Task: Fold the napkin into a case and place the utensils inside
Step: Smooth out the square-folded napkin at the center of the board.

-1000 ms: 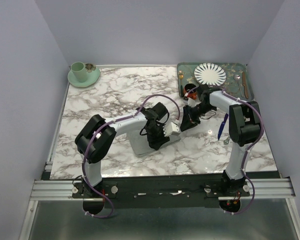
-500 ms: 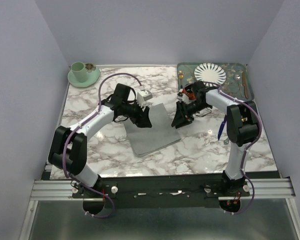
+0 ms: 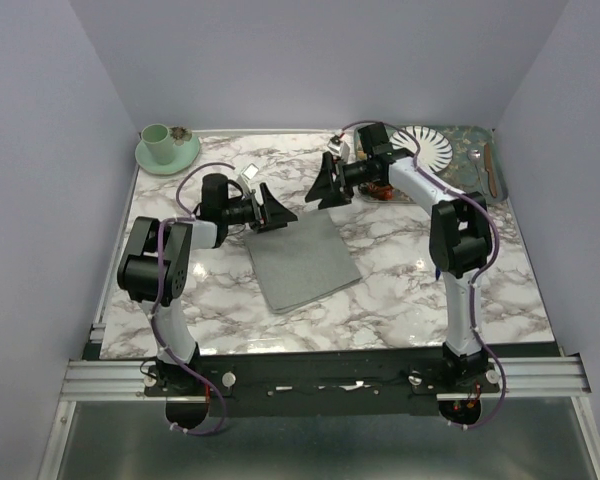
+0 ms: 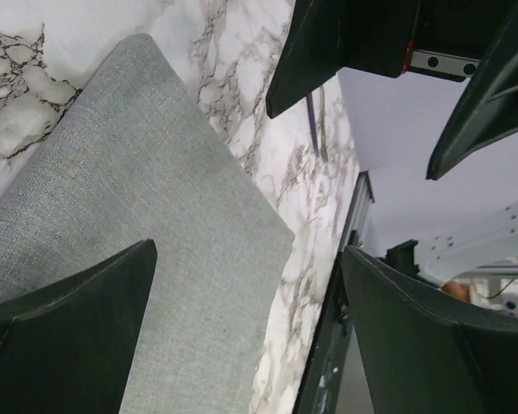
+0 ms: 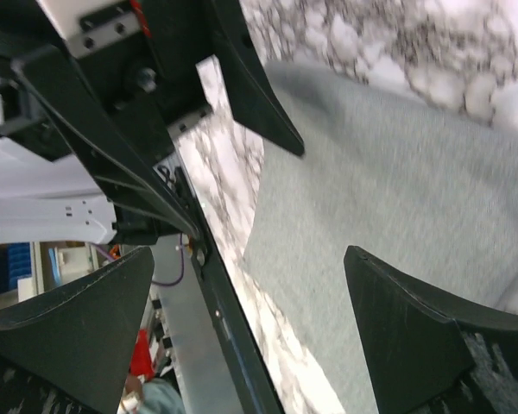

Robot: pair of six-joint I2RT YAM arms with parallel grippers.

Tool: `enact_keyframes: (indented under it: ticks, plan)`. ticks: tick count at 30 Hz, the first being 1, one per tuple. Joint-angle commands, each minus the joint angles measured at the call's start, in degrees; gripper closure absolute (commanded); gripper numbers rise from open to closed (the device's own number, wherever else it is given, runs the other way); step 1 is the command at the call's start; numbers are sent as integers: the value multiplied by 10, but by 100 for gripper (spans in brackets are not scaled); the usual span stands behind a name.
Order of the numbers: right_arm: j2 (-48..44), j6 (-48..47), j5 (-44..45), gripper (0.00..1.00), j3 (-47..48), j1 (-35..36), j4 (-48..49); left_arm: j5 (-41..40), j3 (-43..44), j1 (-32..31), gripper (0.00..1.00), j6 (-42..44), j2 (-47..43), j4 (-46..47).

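Top external view first, for the napkin [image 3: 302, 262]: spread flat on the marble table [image 3: 180, 290], near the middle, as a grey rectangle set askew. Not gripped anywhere.

At its far left corner, the left gripper [image 3: 277, 212]: jaws spread wide, pointed to the right, clamped on nothing. Hangs right at that corner; the fingertips are above the cloth, not touching it.

Beyond the far edge, the right gripper [image 3: 325, 188]: also spread wide and with nothing between the jaws, pointed left toward the other, clear of the cloth.

Left wrist view: looks down between the two black fingers of the left gripper [image 4: 249, 250] onto the napkin [image 4: 155, 216], its weave filling the lower left, one corner reaching out past the fingertips. Fingers of the right gripper [image 4: 397, 95] at the top, opposite.

Right wrist view: same from the other side. Napkin [image 5: 397, 216] beyond the wide gap of the right gripper [image 5: 246, 254], not within it.

Behind, along the far edge: striped plate [image 3: 427, 148] on a green tray [image 3: 480, 132], green cup [image 3: 158, 140] at far left.
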Motion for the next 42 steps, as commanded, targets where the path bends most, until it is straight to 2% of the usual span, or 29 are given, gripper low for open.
enact_keyframes:
  ticks: [1, 4, 9, 12, 16, 18, 25, 26, 34, 37, 42]
  plan:
    - [55, 139, 7, 0, 20, 22, 151, -5, -25, 5, 1, -210, 40, 254]
    - [93, 193, 8, 0, 31, 26, 203, -14, -20, 5, 1, -249, 59, 290]
    - [160, 232, 29, 0, 53, 28, 221, -36, -21, 6, 1, -273, 107, 306]
    - [176, 232, 56, 0, 46, 27, 220, -62, -27, 16, 1, -244, 126, 257]
    - [190, 241, 62, 0, 27, 21, 222, -106, -36, 42, 1, -184, 141, 141]
    - [185, 244, 68, 0, 24, 19, 219, -117, -41, 55, 1, -170, 151, 123]
    - [179, 221, 84, 0, 28, 20, 179, -135, -80, 91, 1, -94, 123, -14]
    - [179, 218, 84, 0, 30, 19, 176, -132, -87, 111, 1, -91, 114, -16]
    - [183, 182, 82, 0, 46, 22, 133, -75, -136, 120, 1, -82, 53, 8]
    - [178, 157, 63, 0, 63, 28, 117, -62, -150, 120, 1, -92, 35, 23]
    - [117, 145, -4, 0, 68, 38, 114, -23, -159, 116, 1, -99, -22, 48]
